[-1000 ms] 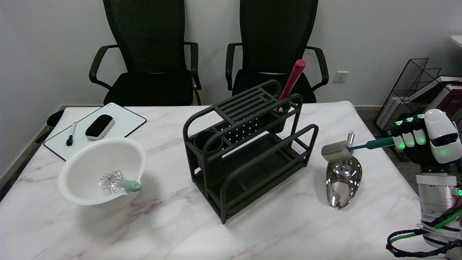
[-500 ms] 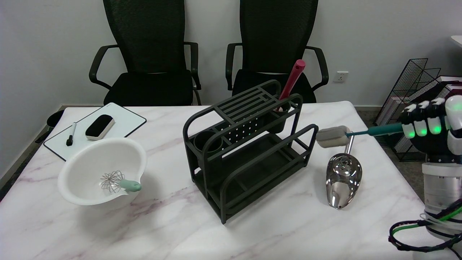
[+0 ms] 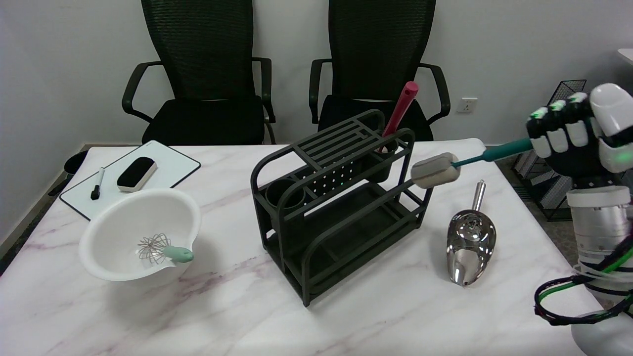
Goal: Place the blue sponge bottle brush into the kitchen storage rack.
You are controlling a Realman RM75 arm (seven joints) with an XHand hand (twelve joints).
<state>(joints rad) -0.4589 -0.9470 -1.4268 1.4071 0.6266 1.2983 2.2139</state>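
Observation:
My right hand point(image 3: 568, 141) grips the teal handle of the bottle brush point(image 3: 487, 155) in the air at the far right. The brush lies nearly level, and its pale sponge head point(image 3: 434, 170) points left, just beside the right end of the rack's front rail. The black kitchen storage rack point(image 3: 336, 198) stands in the middle of the table, with two shelves, a slatted top and round cup holders. A red utensil point(image 3: 399, 112) stands in its back right cup.
A shiny metal scoop point(image 3: 469, 242) lies on the table below the brush. At the left sits a white bowl point(image 3: 141, 232) holding a whisk point(image 3: 160, 249). A whiteboard point(image 3: 131, 175) with eraser and marker lies behind it. Two black chairs stand beyond the table.
My right hand has risen and carried the brush up and to the left. The sponge head has gone from above the scoop to beside the rack's right end.

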